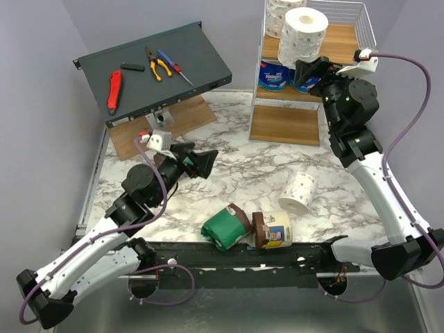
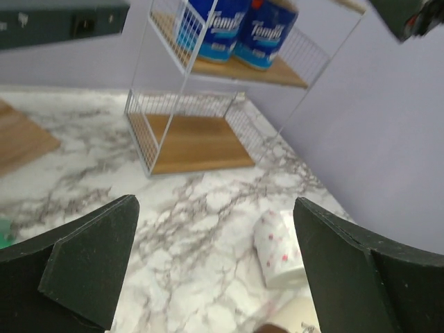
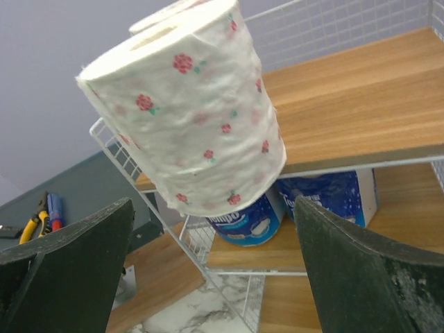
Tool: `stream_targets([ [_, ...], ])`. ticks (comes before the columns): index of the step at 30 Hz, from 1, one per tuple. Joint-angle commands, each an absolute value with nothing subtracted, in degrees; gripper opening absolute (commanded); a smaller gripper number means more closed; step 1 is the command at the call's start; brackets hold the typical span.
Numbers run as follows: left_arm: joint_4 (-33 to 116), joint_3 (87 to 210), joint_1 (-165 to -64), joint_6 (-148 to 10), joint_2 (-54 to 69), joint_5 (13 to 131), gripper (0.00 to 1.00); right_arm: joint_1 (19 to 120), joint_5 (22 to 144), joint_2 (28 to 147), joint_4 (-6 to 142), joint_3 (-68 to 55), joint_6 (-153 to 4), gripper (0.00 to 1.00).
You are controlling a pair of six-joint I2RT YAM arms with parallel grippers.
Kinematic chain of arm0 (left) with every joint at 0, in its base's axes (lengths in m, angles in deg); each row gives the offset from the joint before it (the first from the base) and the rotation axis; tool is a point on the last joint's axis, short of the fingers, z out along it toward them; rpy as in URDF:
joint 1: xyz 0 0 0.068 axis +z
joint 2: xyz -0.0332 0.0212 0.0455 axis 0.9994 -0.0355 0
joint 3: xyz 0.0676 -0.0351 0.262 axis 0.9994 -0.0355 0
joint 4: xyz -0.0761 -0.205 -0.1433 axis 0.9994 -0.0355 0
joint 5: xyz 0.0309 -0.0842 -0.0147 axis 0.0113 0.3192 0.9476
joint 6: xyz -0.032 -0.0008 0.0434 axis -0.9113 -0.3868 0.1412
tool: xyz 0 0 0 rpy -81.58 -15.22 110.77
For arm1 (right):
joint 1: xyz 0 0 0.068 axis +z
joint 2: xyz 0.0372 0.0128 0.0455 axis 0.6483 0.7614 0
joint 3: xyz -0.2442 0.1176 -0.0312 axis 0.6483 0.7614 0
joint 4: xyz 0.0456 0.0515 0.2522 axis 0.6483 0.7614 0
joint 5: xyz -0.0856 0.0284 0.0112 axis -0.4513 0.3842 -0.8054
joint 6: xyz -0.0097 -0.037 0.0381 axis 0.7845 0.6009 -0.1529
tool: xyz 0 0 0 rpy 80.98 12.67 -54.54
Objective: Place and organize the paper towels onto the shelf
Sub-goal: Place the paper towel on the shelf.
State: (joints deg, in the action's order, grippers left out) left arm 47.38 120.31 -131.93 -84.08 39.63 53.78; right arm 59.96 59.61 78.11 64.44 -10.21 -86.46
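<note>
At the far right corner of the marble bench (image 1: 236,173), a tall wire shelf (image 1: 284,125) with wooden boards. On its top tier, two white rolls printed with small pink flowers: a tilted roll (image 3: 194,118) at the front left corner of that tier, and a second white roll (image 1: 279,15) just behind it. On the middle board, upright and side by side, a blue-wrapped roll (image 2: 208,28) and another blue-wrapped roll (image 2: 267,31).

Just below and in front of the tilted roll, the right jaws, wide apart, clamped on nothing, with a gap to the paper on either side in the wrist view. Well above the bench at middle left, the left jaws, likewise wide apart and holding nothing, pointed towards the shelf.

Lying on its side on the bench, right of centre and well apart from the shelf, a third speckled roll (image 1: 300,192). Near the front edge, just beside each other and both on their sides, a green-wrapped roll (image 1: 225,229) with brown ends and a cream-and-brown roll (image 1: 274,229).

At the far left, a dark slanted panel (image 1: 201,52) carrying a red-handled tool (image 1: 114,90), yellow-handled pliers (image 1: 158,64), a blue-handled screwdriver (image 1: 170,62) and a small black object (image 1: 132,67).
</note>
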Motion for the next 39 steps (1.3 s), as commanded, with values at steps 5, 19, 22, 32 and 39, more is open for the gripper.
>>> stream_targets([
  [5,37.28,109.64,-132.10,-90.04,54.43,55.75,0.99,60.63,63.40,79.34,58.25,-9.35,-79.80,1.00],
  [19,32.74,99.99,-132.09,-92.04,67.29,54.31,0.99,61.54,61.10,83.00,53.93,-9.29,-81.34,1.00],
  [22,32.09,100.08,-132.08,-92.32,66.94,54.04,0.98,61.67,57.25,84.14,53.27,-9.67,-80.43,1.00],
  [32,31.58,99.73,-132.09,-93.34,66.19,51.98,0.99,61.68,50.36,85.83,48.23,-8.71,-78.77,1.00],
  [39,31.48,100.13,-132.09,-94.18,64.60,52.34,0.99,61.68,43.89,88.53,46.97,-11.17,-76.46,1.00],
])
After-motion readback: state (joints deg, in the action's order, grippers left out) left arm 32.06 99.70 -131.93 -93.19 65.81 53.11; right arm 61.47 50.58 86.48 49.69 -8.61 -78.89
